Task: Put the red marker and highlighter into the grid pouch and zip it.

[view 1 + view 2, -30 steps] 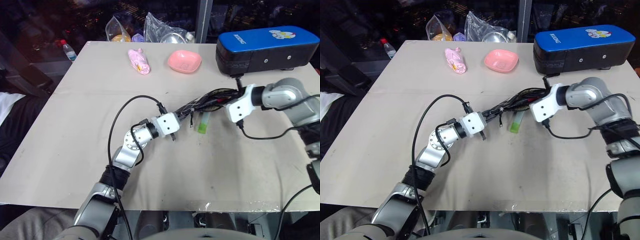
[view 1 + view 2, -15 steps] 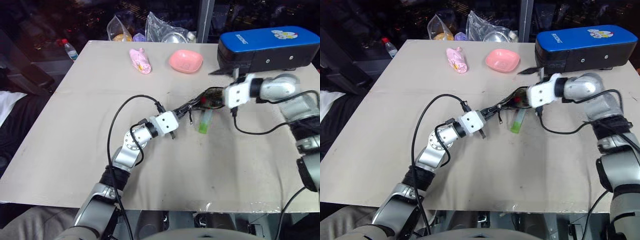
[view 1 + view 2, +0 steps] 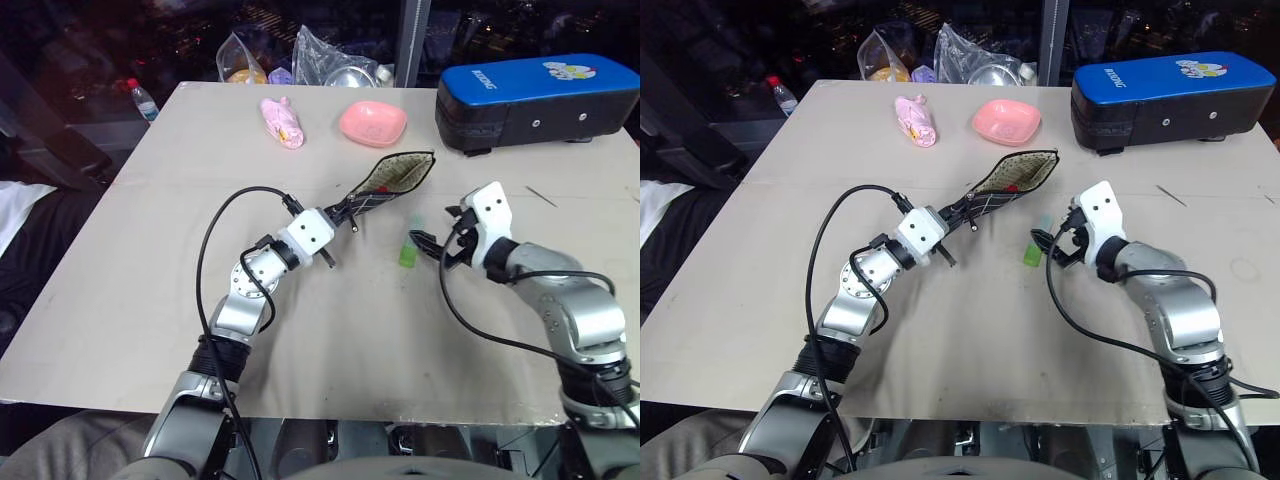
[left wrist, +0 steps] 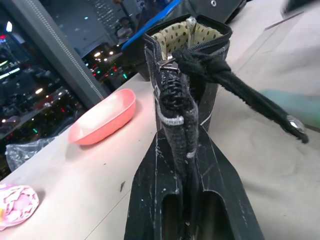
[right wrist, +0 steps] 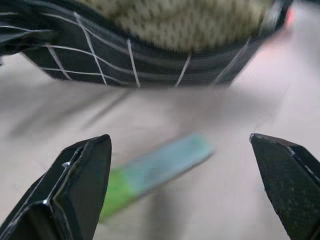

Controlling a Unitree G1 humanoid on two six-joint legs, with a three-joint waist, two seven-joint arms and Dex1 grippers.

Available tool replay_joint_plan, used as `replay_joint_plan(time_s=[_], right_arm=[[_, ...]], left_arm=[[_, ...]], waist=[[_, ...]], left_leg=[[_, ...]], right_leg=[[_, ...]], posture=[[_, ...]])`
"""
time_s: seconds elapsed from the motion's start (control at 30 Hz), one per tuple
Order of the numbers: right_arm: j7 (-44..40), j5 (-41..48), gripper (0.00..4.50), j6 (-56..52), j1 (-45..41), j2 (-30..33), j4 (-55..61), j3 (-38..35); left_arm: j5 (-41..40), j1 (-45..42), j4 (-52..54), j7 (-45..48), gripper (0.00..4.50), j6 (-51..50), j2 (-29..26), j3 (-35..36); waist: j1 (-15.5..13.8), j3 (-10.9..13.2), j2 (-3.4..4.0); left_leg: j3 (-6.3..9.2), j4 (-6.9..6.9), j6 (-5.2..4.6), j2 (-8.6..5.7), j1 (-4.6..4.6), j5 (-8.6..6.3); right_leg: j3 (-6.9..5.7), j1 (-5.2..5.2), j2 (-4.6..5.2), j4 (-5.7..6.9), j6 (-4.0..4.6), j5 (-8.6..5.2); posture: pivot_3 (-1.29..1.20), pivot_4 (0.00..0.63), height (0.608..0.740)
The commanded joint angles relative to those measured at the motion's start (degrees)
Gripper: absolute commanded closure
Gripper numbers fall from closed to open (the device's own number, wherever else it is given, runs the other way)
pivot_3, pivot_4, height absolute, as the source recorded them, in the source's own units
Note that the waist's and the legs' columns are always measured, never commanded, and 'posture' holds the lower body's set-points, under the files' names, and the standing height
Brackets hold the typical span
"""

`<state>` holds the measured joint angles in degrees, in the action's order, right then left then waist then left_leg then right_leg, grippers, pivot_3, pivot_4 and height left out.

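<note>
Clearly the left gripper [image 3: 345, 212] is clamped on one end of the grid pouch [image 3: 392, 183], propping its mouth open mid-tabletop so pens can drop in; something red, likely the red marker [image 3: 1011, 187], shows inside; the highlighter [image 3: 408, 249] lies on the tabletop just below the pouch; the right gripper [image 3: 432, 244], fingers spread wide, points at it, low over the tabletop.

A beige table [image 3: 150, 290] carried the highlighter [image 3: 408, 250] just before the right gripper [image 3: 440, 232], a pink dish [image 3: 372, 122] and blue case [image 3: 535, 95] beyond.
</note>
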<state>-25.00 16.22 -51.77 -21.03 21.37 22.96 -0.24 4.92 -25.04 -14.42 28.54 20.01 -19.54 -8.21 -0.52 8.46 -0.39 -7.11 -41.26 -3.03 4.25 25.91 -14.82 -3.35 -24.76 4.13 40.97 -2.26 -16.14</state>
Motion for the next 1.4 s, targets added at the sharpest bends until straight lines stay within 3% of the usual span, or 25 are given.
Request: replay_joint_plan(time_s=[0.03,0.3,0.47,0.57,0.63,0.77,0.8,0.83,1.1,1.23,1.4], right_arm=[[9.8,-1.9,0.02,-6.0,-1.0,-6.3,1.8,0.4],[17.0,-3.4,0.02,-16.3,-1.6,-15.0,-1.0,4.5],[17.0,-5.0,0.02,-17.7,-0.4,-13.6,-1.6,8.6],[16.8,-6.6,0.71,-15.8,-0.4,-11.3,-1.9,9.9],[16.7,-7.5,1.73,-14.5,-0.7,-9.8,-2.2,10.1],[16.4,-9.4,3.36,-11.6,-1.4,-6.2,-3.3,9.6],[16.3,-9.5,3.67,-11.2,-1.5,-5.6,-3.4,9.4],[16.2,-9.7,3.68,-10.8,-1.5,-4.8,-3.4,9.1],[8.9,-10.3,3.68,-3.0,-3.6,10.8,-3.5,3.8],[-7.7,-11.2,3.68,18.7,-5.5,26.4,-7.3,2.8],[-20.7,-14.1,3.68,40.7,-9.1,38.0,-13.5,3.6]], left_arm=[[-0.4,-0.3,2.5,-0.8,4.5,0.1,-1.0,1.7],[0.4,0.3,2.7,-1.0,4.5,0.7,-1.2,1.2],[0.6,0.3,2.7,-1.1,4.5,0.8,-0.8,1.0],[0.6,0.3,2.8,-1.1,4.5,0.8,-0.7,0.9],[0.6,0.4,2.8,-1.1,4.5,0.8,-0.7,0.9],[0.6,0.5,2.6,-1.1,4.5,0.9,-0.5,0.5],[0.7,0.5,2.6,-1.1,4.5,0.9,-0.4,0.5],[0.7,0.4,2.6,-1.1,4.5,0.9,-0.3,0.4],[0.7,-0.2,2.3,-0.7,4.5,1.0,0.1,-0.3],[0.8,-0.6,2.4,0.6,4.5,1.6,-0.2,-1.5],[1.2,-1.1,2.9,1.4,4.5,2.1,0.2,-2.7]], waist=[[-0.3,0.0,-0.05],[-0.1,0.0,-0.05],[0.0,-0.1,-0.09],[0.1,-0.1,-0.1],[0.1,-0.1,-0.1],[-0.1,-0.1,-0.1],[-0.2,-0.1,-0.1],[-0.3,-0.1,-0.1],[-0.1,-0.1,-0.11],[0.4,0.0,0.02],[0.9,0.1,0.0]], left_leg=[[0.03,0.0,-0.01,-0.05,0.05,0.0],[0.04,0.02,0.0,-0.05,0.07,0.0],[0.08,0.02,0.0,-0.05,0.06,0.0],[0.1,0.04,0.0,-0.05,0.06,0.0],[0.1,0.04,0.0,-0.05,0.06,0.0],[0.11,0.04,-0.01,-0.05,0.07,0.0],[0.11,0.03,-0.01,-0.06,0.07,0.0],[0.12,0.03,-0.01,-0.06,0.07,-0.01],[0.14,-0.04,-0.09,-0.16,0.19,-0.04],[0.1,0.09,-0.07,-0.13,0.16,-0.04],[0.07,0.17,-0.07,-0.09,0.11,-0.04]], right_leg=[[-0.01,0.0,0.03,-0.05,0.0,0.0],[-0.04,-0.01,0.0,-0.05,0.0,0.0],[-0.06,0.0,-0.01,-0.06,0.0,-0.01],[-0.08,0.0,-0.01,-0.06,0.0,-0.01],[-0.08,0.0,-0.01,-0.07,0.0,-0.01],[-0.09,0.0,0.0,-0.07,-0.01,-0.01],[-0.08,0.01,0.02,-0.07,-0.01,-0.01],[-0.08,0.02,0.03,-0.08,-0.01,-0.01],[-0.08,0.0,0.13,-0.15,-0.01,-0.01],[-0.09,-0.1,-0.01,-0.15,-0.03,-0.02],[-0.05,-0.11,-0.06,-0.17,-0.03,-0.02]], posture=[[0.0,0.15,0.688],[0.0,0.15,0.688],[0.0,0.15,0.688],[0.0,0.15,0.688],[0.0,0.15,0.688],[0.0,0.15,0.688],[0.0,0.15,0.688],[0.0,0.15,0.688],[0.0,0.15,0.688],[0.0,0.15,0.688],[0.0,0.15,0.688]])
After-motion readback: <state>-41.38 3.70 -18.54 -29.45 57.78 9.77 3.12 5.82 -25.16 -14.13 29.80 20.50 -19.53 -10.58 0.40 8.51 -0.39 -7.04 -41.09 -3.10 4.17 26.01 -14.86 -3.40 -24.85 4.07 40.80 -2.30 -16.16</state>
